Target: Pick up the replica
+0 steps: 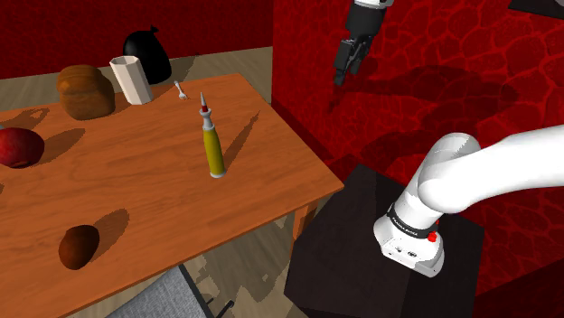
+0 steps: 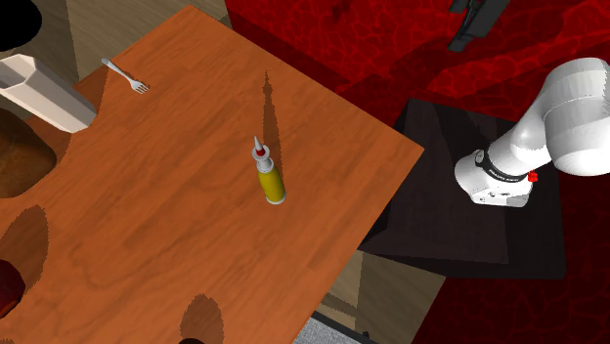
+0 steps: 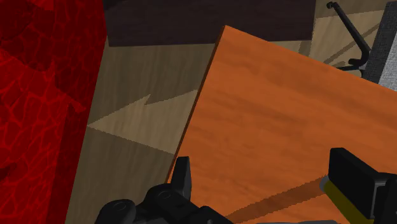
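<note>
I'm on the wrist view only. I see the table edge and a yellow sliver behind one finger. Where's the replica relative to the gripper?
Observer: The bullet-shaped replica stands upright near the middle of the table. The gripper hangs high, off to the side by the red wall, nowhere near touching it.
Operator: Anything crowding it?
Observer: No. The nearest thing is a small fork toward the table's far edge, well apart from it.
Operator: Anything else on that side?
Observer: A white cup stands just beyond the fork, to the shoulder view's left.
</note>
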Tool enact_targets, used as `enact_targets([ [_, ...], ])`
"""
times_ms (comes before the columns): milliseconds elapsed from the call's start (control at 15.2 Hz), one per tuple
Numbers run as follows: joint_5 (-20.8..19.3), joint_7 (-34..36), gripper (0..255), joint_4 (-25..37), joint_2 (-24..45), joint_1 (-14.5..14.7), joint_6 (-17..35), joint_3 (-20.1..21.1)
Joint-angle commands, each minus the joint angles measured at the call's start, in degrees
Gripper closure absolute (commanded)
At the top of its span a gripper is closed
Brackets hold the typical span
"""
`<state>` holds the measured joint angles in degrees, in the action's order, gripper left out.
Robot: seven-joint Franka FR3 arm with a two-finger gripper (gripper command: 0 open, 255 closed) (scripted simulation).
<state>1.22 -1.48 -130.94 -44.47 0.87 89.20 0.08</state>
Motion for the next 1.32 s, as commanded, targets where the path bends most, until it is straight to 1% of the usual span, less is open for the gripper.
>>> enact_targets([
  [0,0.0,0.0,0,0.0,0.0,0.0,0.0,0.0],
  [264,1.5,0.2,0,1.3,5.9,1.8,5.8,2.1],
  [594,2.7,0.5,0,4.2,13.8,3.7,12.3,4.8],
  [924,3.1,0.8,0,8.7,22.1,5.4,17.7,7.6],
  [1254,2.5,1.5,0,14.6,30.8,6.9,22.0,10.3],
])
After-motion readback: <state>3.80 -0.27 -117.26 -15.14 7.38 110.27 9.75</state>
